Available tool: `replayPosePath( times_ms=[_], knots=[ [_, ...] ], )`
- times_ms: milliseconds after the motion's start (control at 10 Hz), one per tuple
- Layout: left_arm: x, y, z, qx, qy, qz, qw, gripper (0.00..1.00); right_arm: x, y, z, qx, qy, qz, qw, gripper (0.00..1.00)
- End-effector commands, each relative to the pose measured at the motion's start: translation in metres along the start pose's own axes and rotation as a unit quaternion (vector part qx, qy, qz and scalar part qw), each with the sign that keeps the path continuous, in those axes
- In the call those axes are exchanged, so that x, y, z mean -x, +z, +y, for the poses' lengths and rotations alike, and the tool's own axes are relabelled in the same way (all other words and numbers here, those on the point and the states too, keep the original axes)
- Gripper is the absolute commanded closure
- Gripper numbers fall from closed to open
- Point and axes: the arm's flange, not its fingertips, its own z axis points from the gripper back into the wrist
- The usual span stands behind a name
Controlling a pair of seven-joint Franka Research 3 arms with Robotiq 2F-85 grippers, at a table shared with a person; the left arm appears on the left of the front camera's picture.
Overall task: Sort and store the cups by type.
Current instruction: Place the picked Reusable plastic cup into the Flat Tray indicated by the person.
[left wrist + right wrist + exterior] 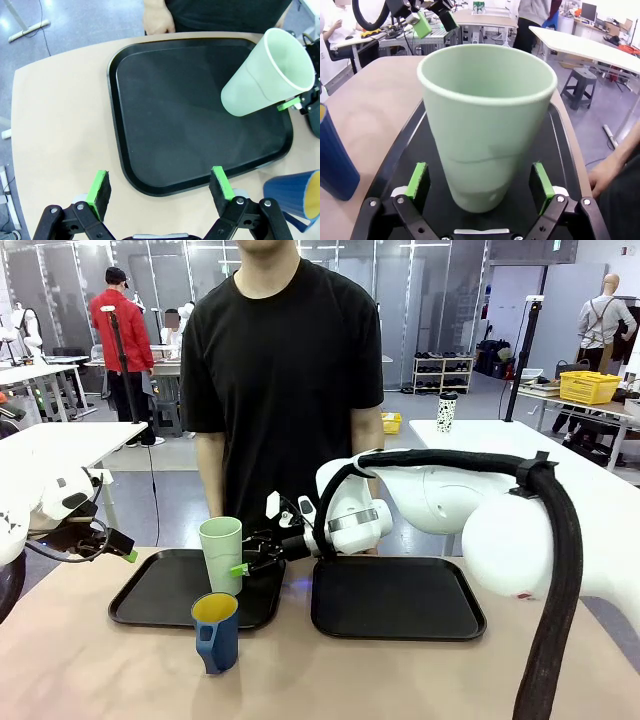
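Right gripper (479,181) (spread wide) flanks tumbler (487,125).

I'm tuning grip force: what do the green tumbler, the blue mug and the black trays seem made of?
The green tumbler looks like matte plastic: thin wall, faint moulding line around it. The blue mug, smooth with yellow inside, could be plastic or glazed ceramic. The black trays look like moulded plastic: soft sheen, rounded raised rims.
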Motion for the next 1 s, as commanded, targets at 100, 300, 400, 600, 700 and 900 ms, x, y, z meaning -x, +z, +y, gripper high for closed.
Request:
replayPosePath(
  times_ms=[100,300,400,600,700,900],
  knots=[
    [-0.001,0.002,0.0,0.0,0.0,-0.002,1.0,0.0,0.003,0.039,0.035,0.034,-0.02,0.023,0.999,0.0],
    [-0.001,0.002,0.0,0.0,0.0,-0.002,1.0,0.0,0.003,0.064,0.054,0.06,-0.018,0.025,0.998,0.0],
    [-0.001,0.002,0.0,0.0,0.0,-0.002,1.0,0.0,0.0,0.072,0.062,0.072,-0.014,0.031,0.997,0.0],
    [-0.001,0.002,0.0,0.0,0.0,-0.002,1.0,0.0,-0.006,0.078,0.076,0.091,-0.02,0.053,0.994,0.0],
    [-0.001,0.002,0.0,0.0,0.0,-0.002,1.0,0.0,-0.004,0.081,0.082,0.099,-0.025,0.055,0.993,0.0],
    [-0.001,0.002,0.0,0.0,0.0,-0.002,1.0,0.0,-0.003,0.076,0.056,0.074,-0.027,0.045,0.996,0.0]
  ],
)
